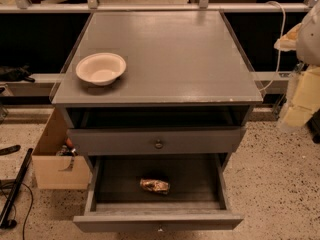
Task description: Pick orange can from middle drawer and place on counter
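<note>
The orange can (154,185) lies on its side on the dark floor of the open middle drawer (157,220), near its centre. The counter (170,54) is the grey cabinet top above it. My gripper (300,101) shows as blurred cream and white shapes at the right edge, beside the cabinet's right side. It is well away from the can and above drawer height. It holds nothing that I can see.
A cream-white bowl (100,68) sits on the counter's front left. A shut grey drawer front with a round knob (158,144) is above the open drawer. A cardboard box (57,159) stands on the floor to the left. Dark poles and cables (15,189) lie at far left.
</note>
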`<state>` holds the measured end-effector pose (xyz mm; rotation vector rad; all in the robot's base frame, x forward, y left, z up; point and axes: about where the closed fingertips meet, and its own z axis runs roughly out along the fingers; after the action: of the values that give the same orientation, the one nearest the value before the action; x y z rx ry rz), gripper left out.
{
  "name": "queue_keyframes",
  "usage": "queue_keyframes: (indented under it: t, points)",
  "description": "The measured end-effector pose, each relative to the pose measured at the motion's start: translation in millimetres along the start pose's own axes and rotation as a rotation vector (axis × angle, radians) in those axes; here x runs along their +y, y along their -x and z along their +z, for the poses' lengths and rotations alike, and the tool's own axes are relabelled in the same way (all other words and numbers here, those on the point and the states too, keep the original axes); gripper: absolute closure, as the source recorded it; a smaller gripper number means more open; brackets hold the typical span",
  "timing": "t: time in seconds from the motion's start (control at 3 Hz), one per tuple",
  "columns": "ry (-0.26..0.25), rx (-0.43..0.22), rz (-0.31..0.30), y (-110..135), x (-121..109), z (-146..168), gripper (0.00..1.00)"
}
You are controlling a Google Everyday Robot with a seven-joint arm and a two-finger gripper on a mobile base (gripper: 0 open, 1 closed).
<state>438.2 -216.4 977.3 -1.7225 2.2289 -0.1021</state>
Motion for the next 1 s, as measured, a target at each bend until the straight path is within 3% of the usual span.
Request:
queue_keyframes:
  t: [0.33,0.67,1.0]
  points:
    - [0.0,0.0,0.0,0,0,0,0.0]
    - [0.029,-0.109,0.019,-2,14,10,0.0]
    - [0.056,-0.257,0.096,-30,41,44,0.0]
